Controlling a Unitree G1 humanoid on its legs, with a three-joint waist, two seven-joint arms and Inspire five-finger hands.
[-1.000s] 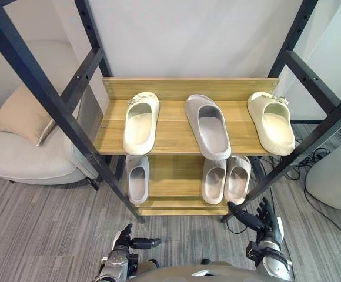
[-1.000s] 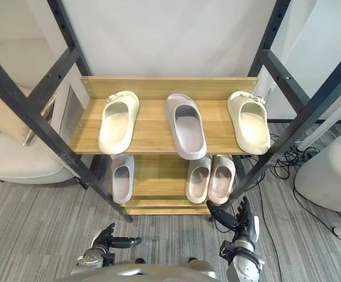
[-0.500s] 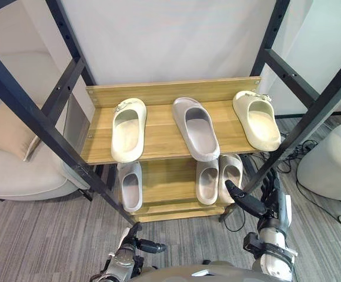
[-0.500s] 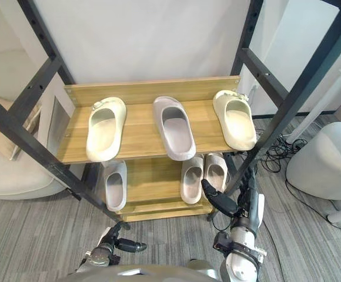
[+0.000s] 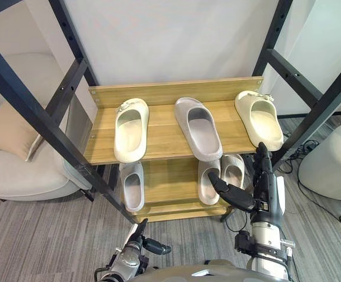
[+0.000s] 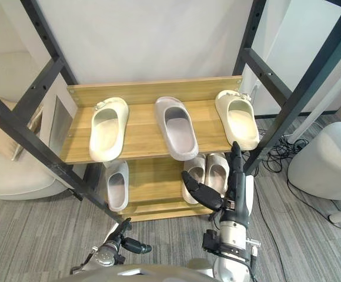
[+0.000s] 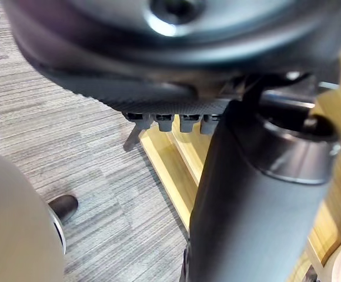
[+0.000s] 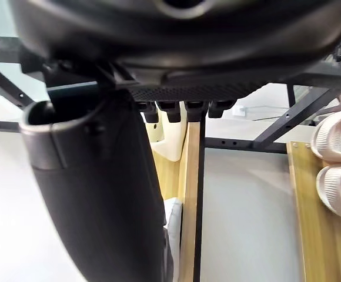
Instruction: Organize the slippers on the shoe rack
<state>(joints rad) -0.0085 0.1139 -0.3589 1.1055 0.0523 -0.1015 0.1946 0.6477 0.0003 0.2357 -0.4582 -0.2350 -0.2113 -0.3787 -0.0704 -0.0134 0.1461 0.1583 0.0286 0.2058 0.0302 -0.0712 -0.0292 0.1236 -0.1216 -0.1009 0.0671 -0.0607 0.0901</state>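
Top shelf of shoe rack (image 5: 170, 91): left cream slipper (image 5: 129, 129), grey slipper (image 5: 199, 128), right cream slipper (image 5: 258, 119). Below: three lower slippers (image 5: 133, 187), far ends hidden. Right hand (image 5: 263, 197) raised, fingers straight, empty. Left hand (image 5: 140, 242) low, relaxed, empty.

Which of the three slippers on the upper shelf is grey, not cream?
The middle slipper: it is grey, while the left slipper and the right slipper beside it are cream.
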